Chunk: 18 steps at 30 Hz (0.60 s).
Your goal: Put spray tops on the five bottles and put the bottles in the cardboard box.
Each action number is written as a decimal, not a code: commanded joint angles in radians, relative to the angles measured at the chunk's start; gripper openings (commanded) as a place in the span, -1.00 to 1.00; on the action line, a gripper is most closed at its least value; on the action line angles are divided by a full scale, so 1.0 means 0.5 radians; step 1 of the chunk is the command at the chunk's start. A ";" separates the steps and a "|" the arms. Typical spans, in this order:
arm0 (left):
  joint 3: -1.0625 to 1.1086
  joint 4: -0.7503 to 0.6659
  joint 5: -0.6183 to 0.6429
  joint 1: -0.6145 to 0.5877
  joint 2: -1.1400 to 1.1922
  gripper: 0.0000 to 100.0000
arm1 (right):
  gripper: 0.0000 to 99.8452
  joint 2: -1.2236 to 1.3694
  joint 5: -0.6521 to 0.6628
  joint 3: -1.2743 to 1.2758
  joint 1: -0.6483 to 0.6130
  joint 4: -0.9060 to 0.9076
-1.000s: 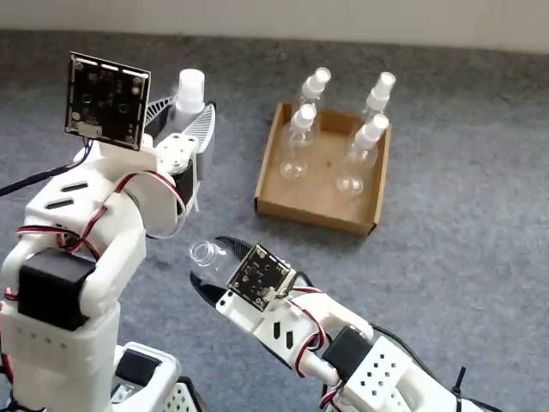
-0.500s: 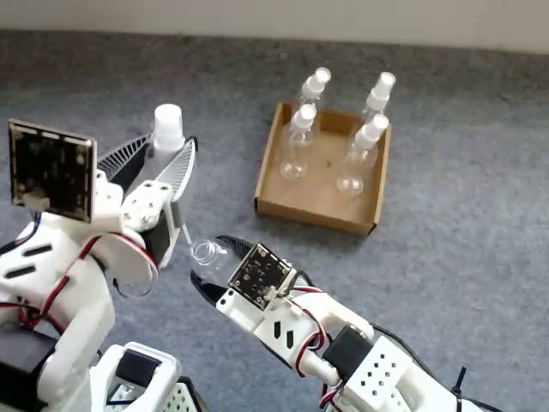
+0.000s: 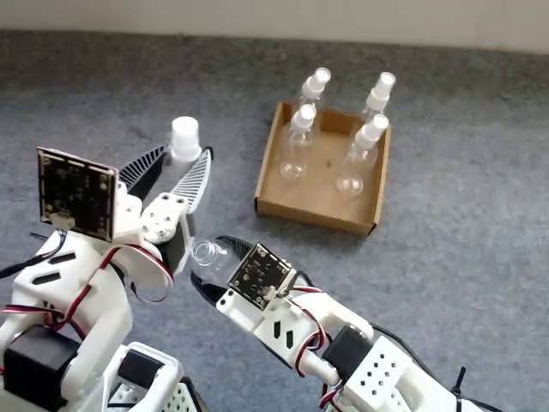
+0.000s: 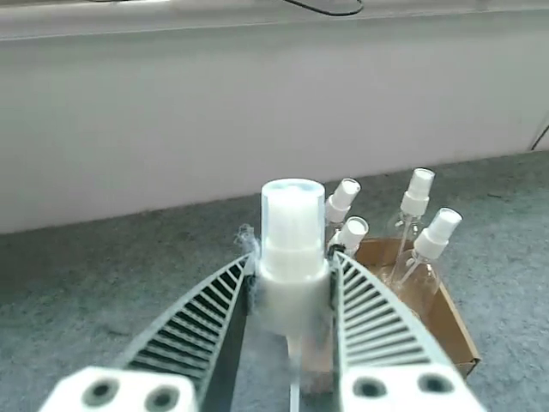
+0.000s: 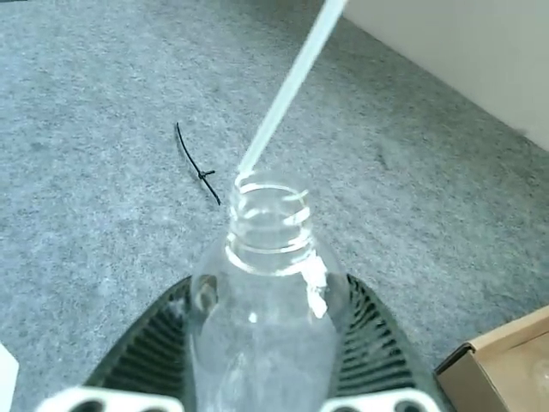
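Observation:
My left gripper (image 3: 176, 172) is shut on a white spray top (image 3: 184, 137), held above the carpet left of the cardboard box (image 3: 319, 215). In the left wrist view the spray top (image 4: 292, 249) sits between the ribbed fingers (image 4: 369, 318). Its thin dip tube (image 5: 287, 86) slants down to the open neck of a clear bottle (image 5: 266, 292). My right gripper (image 5: 266, 343) is shut on that bottle (image 3: 208, 255), which is held low in front of the box. Several bottles with spray tops (image 3: 371, 133) stand in the box.
Grey carpet covers the table. A black cable tie (image 5: 196, 167) lies on the carpet beyond the bottle. A pale wall (image 4: 257, 112) runs along the far edge. Open carpet lies right of the box.
My left arm swung the spray top out to the left and then back right, toward the bottle's mouth. The right arm and its bottle stayed still.

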 commanded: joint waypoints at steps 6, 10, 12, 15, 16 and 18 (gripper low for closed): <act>-0.032 -0.046 0.015 0.155 -0.014 -0.99 | -0.99 -0.035 -0.021 -0.032 -0.017 -0.044; 0.029 -0.043 0.009 0.155 -0.017 -0.99 | -0.99 -0.038 -0.021 -0.032 -0.011 -0.038; 0.078 -0.043 0.009 0.106 -0.017 -0.99 | -0.99 -0.038 -0.021 -0.035 -0.011 -0.035; 0.161 -0.043 0.009 0.035 -0.017 -0.99 | -0.99 -0.038 -0.018 -0.044 0.011 -0.035; 0.195 -0.043 0.006 0.020 -0.017 -0.99 | -0.99 -0.041 -0.018 -0.044 0.044 -0.035; 0.296 -0.043 -0.083 0.002 -0.017 -0.99 | -0.99 -0.041 -0.021 -0.048 0.130 -0.035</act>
